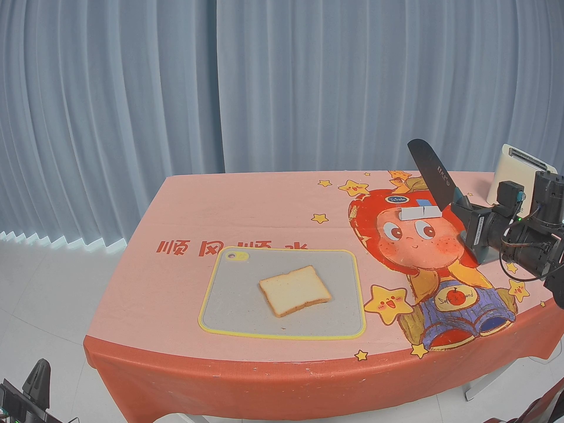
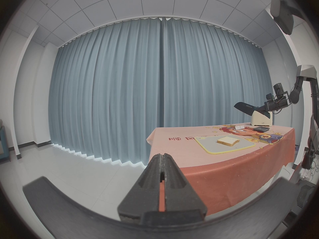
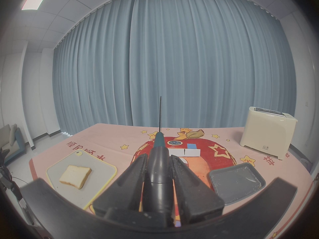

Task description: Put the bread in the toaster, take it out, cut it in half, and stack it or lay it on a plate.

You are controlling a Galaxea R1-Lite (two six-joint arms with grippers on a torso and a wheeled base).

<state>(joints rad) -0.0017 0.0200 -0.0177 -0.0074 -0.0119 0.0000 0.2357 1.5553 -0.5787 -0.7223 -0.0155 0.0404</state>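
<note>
Black knife (image 1: 433, 171) aloft — clamped in right gripper (image 1: 467, 207).

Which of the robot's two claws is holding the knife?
The right gripper, clamped on the knife above the table; the left gripper is shut and empty, off the table.

Pink cloth (image 1: 205, 218), cartoon girl, yellow stars. Grey board (image 1: 235, 301), yellow rim. Pale bread (image 1: 295, 291). Cream toaster (image 1: 506, 174). Black knife (image 1: 432, 171). Dark grey tray (image 3: 236, 183).
</note>
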